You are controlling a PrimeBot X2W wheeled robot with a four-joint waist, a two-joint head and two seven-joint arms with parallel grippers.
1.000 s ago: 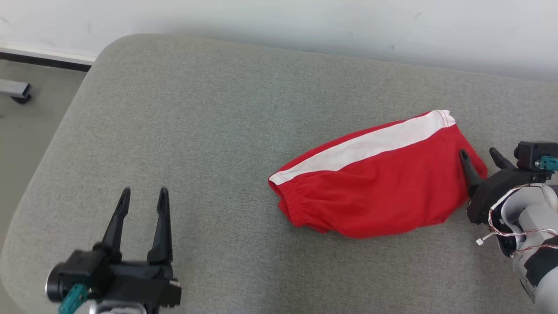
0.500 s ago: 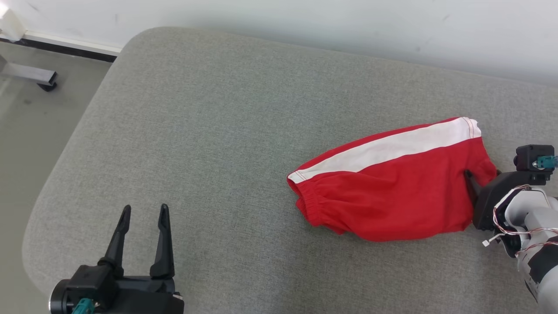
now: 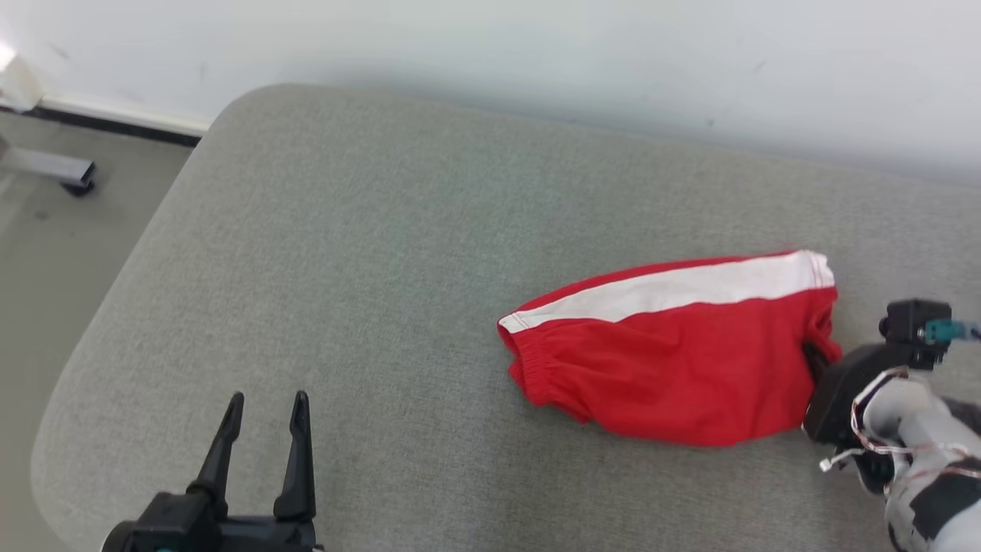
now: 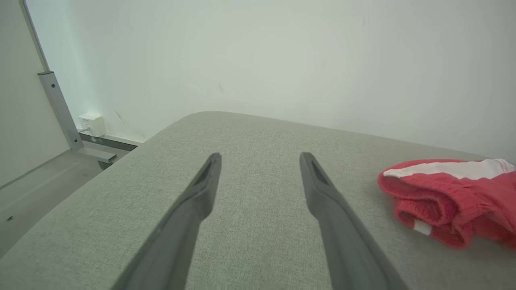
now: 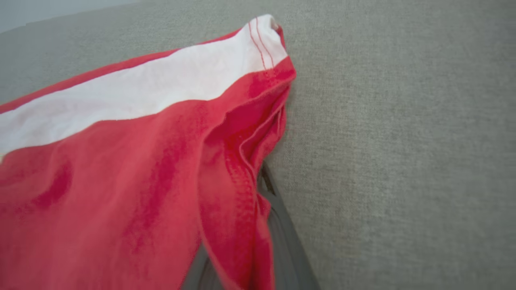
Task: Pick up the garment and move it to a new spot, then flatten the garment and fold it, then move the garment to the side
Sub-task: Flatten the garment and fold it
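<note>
On the grey cushion (image 3: pixel 383 268), my right gripper (image 3: pixel 814 354) pinches the hem of red shorts (image 3: pixel 674 368) I judge light and floppy; my left gripper (image 3: pixel 268 399) gapes empty.

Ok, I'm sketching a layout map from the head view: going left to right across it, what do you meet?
First the metal frame foot on the floor → left tool, open → red garment → right tool, shut on the garment's right edge.
</note>
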